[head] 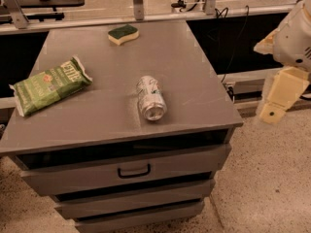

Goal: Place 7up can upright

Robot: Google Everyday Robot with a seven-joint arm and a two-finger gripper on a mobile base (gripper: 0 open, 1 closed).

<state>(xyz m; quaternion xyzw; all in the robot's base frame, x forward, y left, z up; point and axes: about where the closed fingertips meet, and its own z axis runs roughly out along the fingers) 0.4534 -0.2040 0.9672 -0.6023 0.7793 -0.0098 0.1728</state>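
Hand (283, 94) hangs at the right edge of the frame, off the tabletop (194, 67) and well apart from the target, partly cut off, so spread or pressed together, I cannot tell. The 7up can (151, 99) lies on its side mid-frame, one round end facing us: probably light, thin-walled, slick and ready to roll, so grip gently across the curved body near its middle. Its far end is hidden, and full or empty doesn't show.

Bare tabletop (194, 81) between hand (277, 103) and can (151, 98)
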